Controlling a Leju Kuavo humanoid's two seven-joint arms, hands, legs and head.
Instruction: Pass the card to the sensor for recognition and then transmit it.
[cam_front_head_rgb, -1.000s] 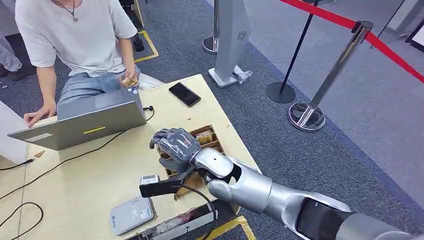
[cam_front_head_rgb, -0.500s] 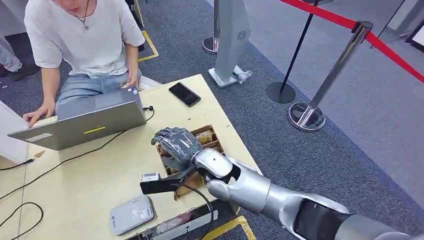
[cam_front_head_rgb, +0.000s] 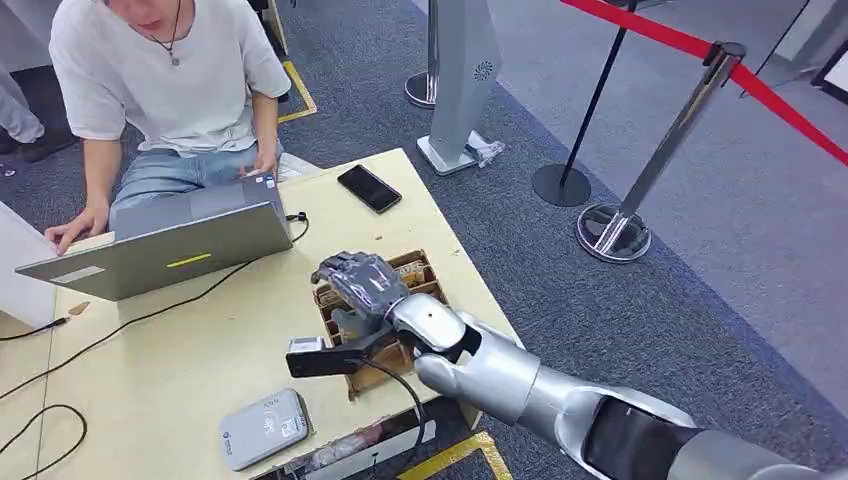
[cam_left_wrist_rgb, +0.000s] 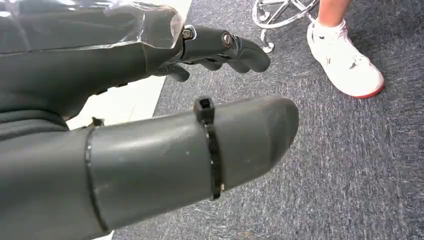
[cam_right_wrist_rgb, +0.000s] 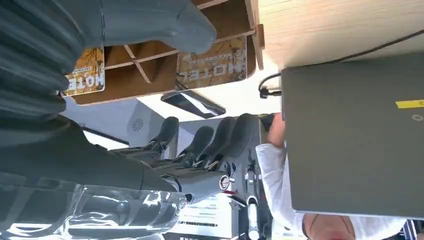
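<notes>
A wooden card box (cam_front_head_rgb: 345, 300) sits near the table's right edge, with brown "HOTEL" cards (cam_front_head_rgb: 408, 270) standing in its compartments. My right hand (cam_front_head_rgb: 362, 285) hovers just over the box with its fingers spread and nothing in them. In the right wrist view the fingers (cam_right_wrist_rgb: 200, 142) stretch out apart, the thumb (cam_right_wrist_rgb: 150, 22) lies over the box, and two cards (cam_right_wrist_rgb: 212, 62) show beneath it. The grey-white card sensor (cam_front_head_rgb: 263, 428) lies at the table's near edge, left of the hand. My left hand (cam_left_wrist_rgb: 165, 125) hangs over grey carpet, fingers loosely extended, holding nothing.
A person (cam_front_head_rgb: 170, 70) sits at the far side with hands at the two sides of a grey laptop (cam_front_head_rgb: 160, 240). A black phone (cam_front_head_rgb: 369, 188) lies at the far right corner. Cables run across the left of the table (cam_front_head_rgb: 180, 360). Stanchions (cam_front_head_rgb: 615, 225) stand on the carpet to the right.
My right hand has slid a little to the right, further over the card box. The person leaned in and brought a hand down to the laptop.
</notes>
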